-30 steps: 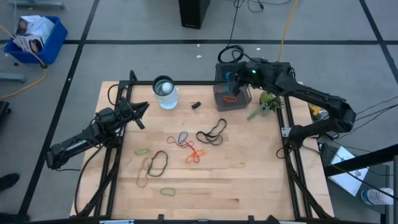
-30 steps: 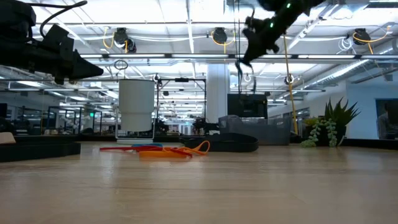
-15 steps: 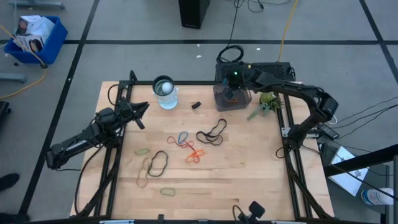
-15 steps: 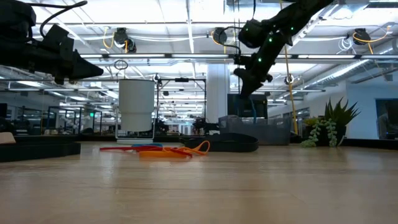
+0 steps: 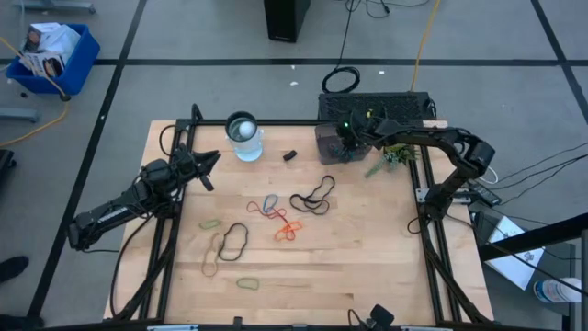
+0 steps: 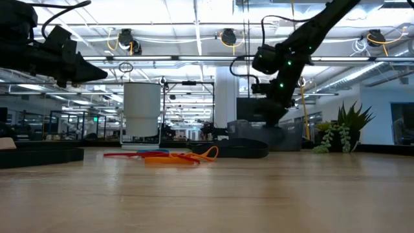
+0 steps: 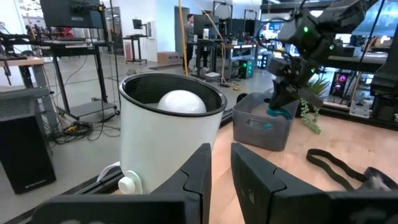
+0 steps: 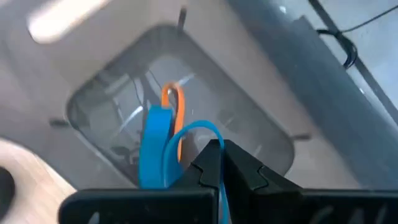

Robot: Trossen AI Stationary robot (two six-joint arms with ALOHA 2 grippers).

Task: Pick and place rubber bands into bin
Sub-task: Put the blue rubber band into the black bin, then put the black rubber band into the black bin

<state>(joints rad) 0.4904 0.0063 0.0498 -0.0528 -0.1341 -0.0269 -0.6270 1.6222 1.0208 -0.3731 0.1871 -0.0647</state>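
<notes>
The smoky-grey bin (image 5: 331, 147) stands at the table's far right; an orange band (image 8: 175, 102) lies in it. My right gripper (image 5: 344, 140) is just above its opening, pointing down, shut on a blue rubber band (image 8: 155, 146). It also shows in the left wrist view (image 7: 283, 102). Several rubber bands lie flat mid-table: black (image 5: 312, 198), orange-red (image 5: 288, 228), blue and tan (image 5: 266, 204), black (image 5: 233, 241), tan (image 5: 212, 259), green (image 5: 210, 222). My left gripper (image 5: 208, 165) hovers at the left near the cup, shut but for a narrow gap, empty. My right gripper pinches the blue rubber band at the top of its loop (image 8: 208, 132) between its two fingertips, from above, pointing down. The band hangs slack below the fingers, down inside the bin (image 8: 264, 118), beside the orange band.
A white round cup (image 5: 244, 136) stands at the far left-centre, with a small black object (image 5: 288, 155) beside it. A small plant (image 5: 393, 154) stands right of the bin. Black cables (image 5: 342, 80) lie behind the table and a blue crate (image 5: 50, 55) sits on the floor.
My right gripper has come down toward the bin while staying shut. The blue band that hung above the bin now hangs inside it.
</notes>
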